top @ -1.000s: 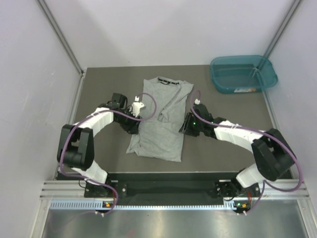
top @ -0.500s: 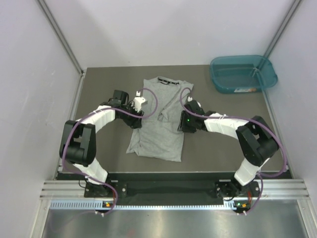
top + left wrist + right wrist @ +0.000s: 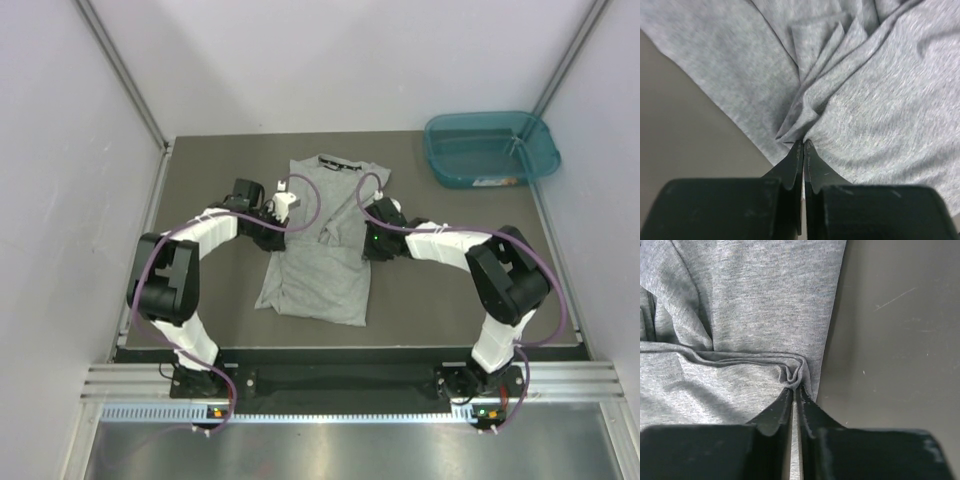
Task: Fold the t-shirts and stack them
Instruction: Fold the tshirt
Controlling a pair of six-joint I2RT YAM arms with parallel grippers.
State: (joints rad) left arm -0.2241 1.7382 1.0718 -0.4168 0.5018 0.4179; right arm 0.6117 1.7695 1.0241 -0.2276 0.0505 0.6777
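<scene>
At the near edge a ribbed silver aluminium rail (image 3: 330,410) carries the bases of both arms. The arms reach forward and bend inward over the dark grey-brown matte table (image 3: 190,180).

The light heather-grey short-sleeved cotton t-shirt (image 3: 320,270) lies flat in the middle of the table. Its hem is folded up across the middle and its collar is at the far end. Its sides are folded in, so it forms a narrow oblong, and one sleeve lies slanted across the chest.

The left gripper (image 3: 273,236) sits on the shirt's left edge about halfway up. In the left wrist view its black fingers (image 3: 796,160) are pressed together, and a pucker of the grey cloth (image 3: 880,100) is caught at their tips (image 3: 803,145). Creases fan outward from that pinch, with bare table (image 3: 680,125) just beside it.

The right gripper (image 3: 368,243) sits opposite on the shirt's right edge. In the right wrist view its jaws are drawn almost together (image 3: 795,390) and nip a small rolled fold at the border of the cloth (image 3: 740,300). The table (image 3: 890,340) shows just beyond that fold.

Farther back, a black neck label (image 3: 335,166) sits inside the collar, and its writing is too small to read.

At the far right corner, well apart from the shirt, stands a translucent teal rectangular plastic tub (image 3: 440,165). A pale sticker (image 3: 490,182) on its near wall is illegible.
</scene>
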